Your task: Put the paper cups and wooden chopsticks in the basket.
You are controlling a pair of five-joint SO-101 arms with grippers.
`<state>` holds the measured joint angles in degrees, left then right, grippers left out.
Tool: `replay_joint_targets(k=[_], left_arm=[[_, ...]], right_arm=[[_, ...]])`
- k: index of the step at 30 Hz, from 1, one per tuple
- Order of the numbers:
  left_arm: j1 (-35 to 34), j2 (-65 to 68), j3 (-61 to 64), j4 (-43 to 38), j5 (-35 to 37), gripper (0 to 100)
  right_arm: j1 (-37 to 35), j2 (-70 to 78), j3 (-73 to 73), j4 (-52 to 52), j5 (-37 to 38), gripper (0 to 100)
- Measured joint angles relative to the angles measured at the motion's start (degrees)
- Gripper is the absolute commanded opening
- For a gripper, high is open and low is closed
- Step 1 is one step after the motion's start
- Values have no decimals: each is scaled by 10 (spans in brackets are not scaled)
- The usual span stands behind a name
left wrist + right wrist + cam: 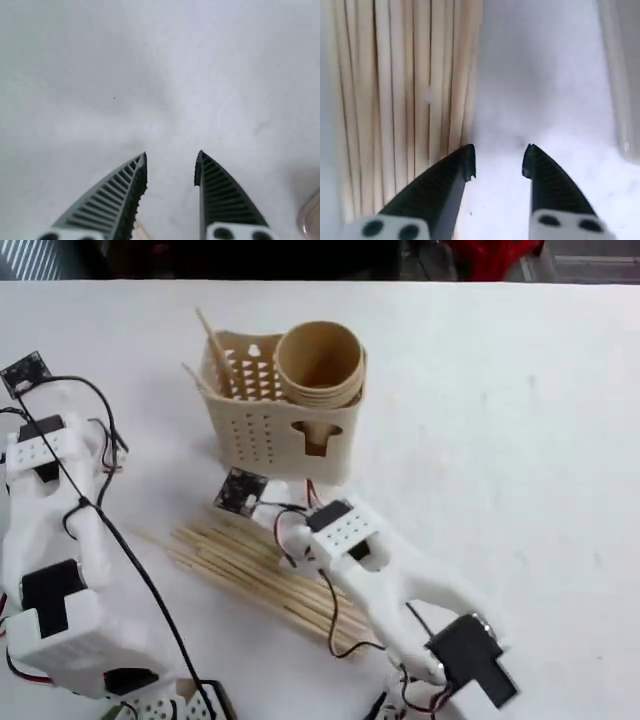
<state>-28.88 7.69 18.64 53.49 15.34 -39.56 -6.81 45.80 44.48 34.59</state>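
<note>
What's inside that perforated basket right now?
A stack of paper cups fills one side; a couple of wooden chopsticks lean in the other. The walls of the basket and the cups hide its floor.

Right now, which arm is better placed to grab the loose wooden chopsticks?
Right. Its open jaws are right beside the pale wooden chopsticks on the white table; the left arm's jaws hang farther off.

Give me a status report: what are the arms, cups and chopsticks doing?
Left gripper open above the table. Right gripper open beside the chopstick pile, nothing held. Paper cups in the basket. Nothing blocking the pile.
</note>
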Motion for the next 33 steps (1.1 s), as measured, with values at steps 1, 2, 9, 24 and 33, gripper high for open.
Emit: replay_joint_targets(k=[1,2,9,24,33], left_arm=[[0,0,0,0,0,173],[0,0,0,0,0,173],[0,0,0,0,0,173],[0,0,4,0,0,173],[0,0,4,0,0,173]], right_arm=[[1,-16,8,1,0,162],[2,-33,12,1,0,162],[-12,-164,64,44,0,162],[-11,-10,39,-17,1,158],[19,16,4,-17,0,23]])
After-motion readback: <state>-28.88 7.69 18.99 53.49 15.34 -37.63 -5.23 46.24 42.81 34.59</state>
